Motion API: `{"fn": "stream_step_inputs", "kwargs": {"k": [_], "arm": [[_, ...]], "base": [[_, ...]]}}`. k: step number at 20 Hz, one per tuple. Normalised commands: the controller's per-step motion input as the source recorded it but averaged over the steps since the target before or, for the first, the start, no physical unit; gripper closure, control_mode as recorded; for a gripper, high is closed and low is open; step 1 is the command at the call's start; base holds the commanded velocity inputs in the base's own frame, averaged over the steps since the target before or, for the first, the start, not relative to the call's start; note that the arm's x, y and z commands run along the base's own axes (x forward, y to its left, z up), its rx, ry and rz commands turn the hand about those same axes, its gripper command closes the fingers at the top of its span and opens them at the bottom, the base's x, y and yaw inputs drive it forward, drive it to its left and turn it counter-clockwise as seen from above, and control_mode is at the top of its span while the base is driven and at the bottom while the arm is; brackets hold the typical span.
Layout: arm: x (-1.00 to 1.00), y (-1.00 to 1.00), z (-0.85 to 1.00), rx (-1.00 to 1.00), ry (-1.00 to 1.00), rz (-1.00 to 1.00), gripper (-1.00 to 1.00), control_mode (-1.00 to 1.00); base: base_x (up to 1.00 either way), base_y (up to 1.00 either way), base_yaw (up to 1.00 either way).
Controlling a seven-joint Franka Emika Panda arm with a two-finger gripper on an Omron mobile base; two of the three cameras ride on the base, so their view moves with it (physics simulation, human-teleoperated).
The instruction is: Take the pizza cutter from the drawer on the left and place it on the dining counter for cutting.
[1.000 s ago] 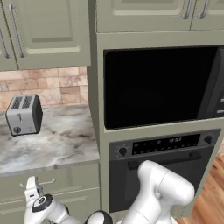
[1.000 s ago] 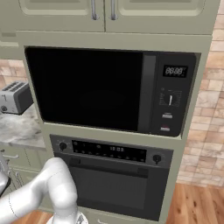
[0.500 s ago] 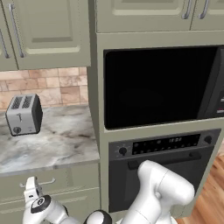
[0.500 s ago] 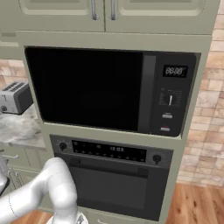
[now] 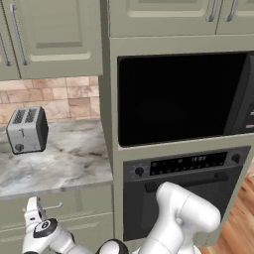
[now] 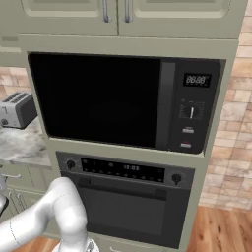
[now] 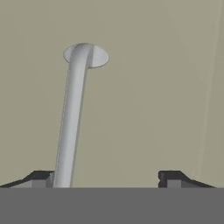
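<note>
Pincer (image 5: 32,204) sitting low at bottom left, right against drawer (image 5: 54,207) front beside silver bar handle (image 5: 52,206). Toaster (image 5: 27,130) standing on marble counter (image 5: 64,163) above. Microwave (image 5: 181,96) and oven (image 5: 186,186) filling right side.

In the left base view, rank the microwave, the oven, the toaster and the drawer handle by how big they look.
1. Microwave
2. Oven, partly hidden by the arm, so its rank against the microwave is unsure
3. Toaster
4. Drawer handle
</note>
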Motion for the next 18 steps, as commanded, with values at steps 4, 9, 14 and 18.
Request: {"fn": "stream_step_inputs", "kwargs": {"k": [4, 9, 14, 18], "arm": [[0.02, -0.09, -0.31, 0.0, -0.17, 0.0, -1.0, -1.0], [0.0, -0.01, -0.23, 0.0, -0.14, 0.0, -1.0, -1.0], [0.0, 0.0, -0.02, 0.0, -0.02, 0.0, -1.0, -1.0], [0.0, 0.0, 0.0, 0.0, 0.0, 0.0, -1.0, -1.0]], "base": [[0.0, 0.0, 0.0], [0.0, 0.0, 0.0], [0.0, 0.0, 0.0], [0.0, 0.0, 0.0]]}}
